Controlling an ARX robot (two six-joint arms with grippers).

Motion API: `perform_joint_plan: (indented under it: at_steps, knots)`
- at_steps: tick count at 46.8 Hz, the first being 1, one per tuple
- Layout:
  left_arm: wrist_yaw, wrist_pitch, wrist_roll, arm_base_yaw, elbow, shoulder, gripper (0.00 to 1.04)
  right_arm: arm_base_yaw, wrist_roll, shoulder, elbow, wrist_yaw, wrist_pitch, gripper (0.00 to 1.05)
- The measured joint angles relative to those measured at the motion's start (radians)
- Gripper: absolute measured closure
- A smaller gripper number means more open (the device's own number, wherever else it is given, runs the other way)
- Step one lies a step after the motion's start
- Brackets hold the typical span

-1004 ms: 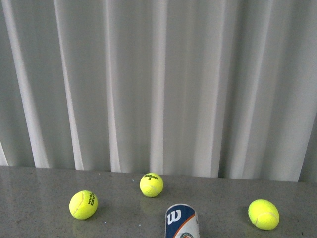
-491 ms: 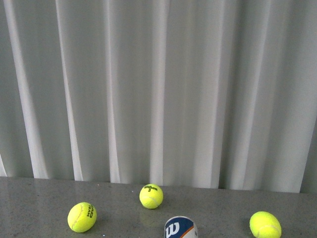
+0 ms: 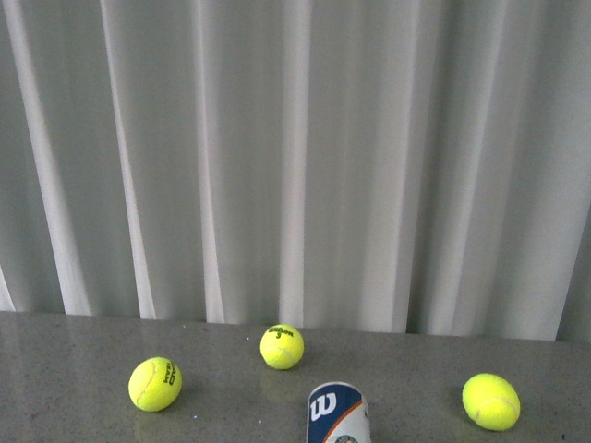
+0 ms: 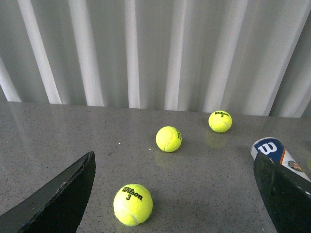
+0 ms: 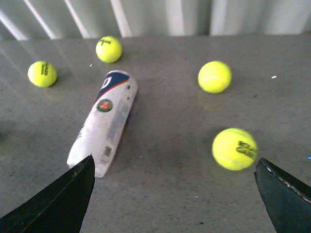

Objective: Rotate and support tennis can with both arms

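The tennis can (image 5: 107, 121) lies on its side on the grey table, white label with a round emblem, navy end with the white W pointing toward the curtain. Only its navy W end shows in the front view (image 3: 338, 413) and in the left wrist view (image 4: 274, 151). My right gripper (image 5: 172, 204) is open and empty, with the can's near end just beyond one finger (image 5: 58, 204). My left gripper (image 4: 175, 204) is open and empty, with the can's W end just past one finger (image 4: 284, 194). Neither arm shows in the front view.
Yellow-green tennis balls lie around the can: three in the front view (image 3: 155, 384), (image 3: 282, 346), (image 3: 490, 401). One ball (image 4: 132, 204) lies between my left fingers. Another ball (image 5: 234, 148) lies close to my right gripper. A white pleated curtain (image 3: 295, 157) closes the table's far edge.
The front view tipped upward half a second ago, so the balls and can sat lower in the picture, and it has come back. Balls and can keep their places.
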Motion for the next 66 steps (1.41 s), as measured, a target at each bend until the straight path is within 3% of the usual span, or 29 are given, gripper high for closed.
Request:
perform_joint_plan:
  at_steps: [9,18,26,66]
  knots:
    - [-0.001,0.000,0.000,0.000,0.000,0.000,0.07,0.122,0.104,0.557,0.246,-0.072,0.079,0.07]
    - [-0.001,0.000,0.000,0.000,0.000,0.000,0.07,0.194,0.156,0.861,0.437,-0.038,0.067,0.07]
    - [-0.001,0.000,0.000,0.000,0.000,0.000,0.07,0.213,0.191,1.011,0.565,-0.006,0.048,0.07]
    - [0.000,0.000,0.000,0.000,0.000,0.000,0.07,0.225,0.251,1.494,0.936,-0.076,-0.036,0.07]
